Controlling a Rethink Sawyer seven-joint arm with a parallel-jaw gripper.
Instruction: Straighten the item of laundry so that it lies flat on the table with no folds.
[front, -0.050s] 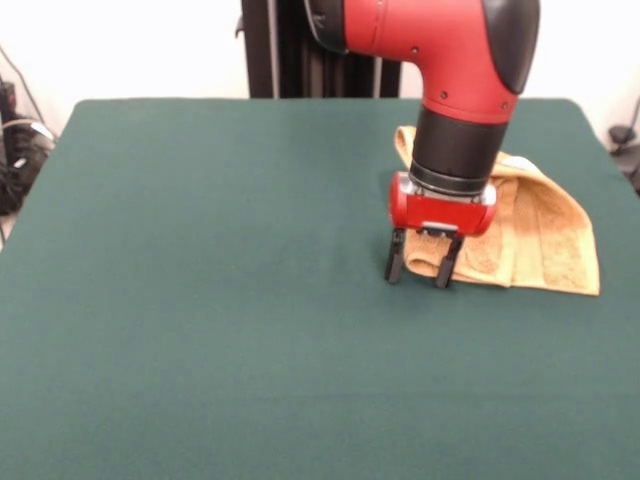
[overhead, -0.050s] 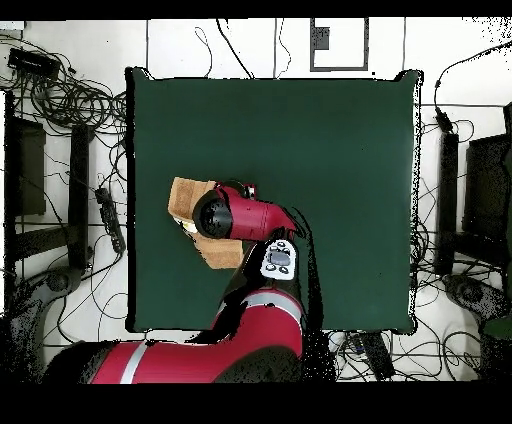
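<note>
Green table (front, -0.050s: 200, 330) carries a folded towel (front, -0.050s: 545, 240) at its far right. Arm is still; gripper (front, -0.050s: 423, 266) points straight down, fingers parted, empty, at the towel's left edge.

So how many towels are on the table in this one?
1. The towel lies folded near the table's right edge in the front view, partly behind the open pincer, which sits at its left edge. Nothing else shows, though the arm hides part of it overhead.
</note>
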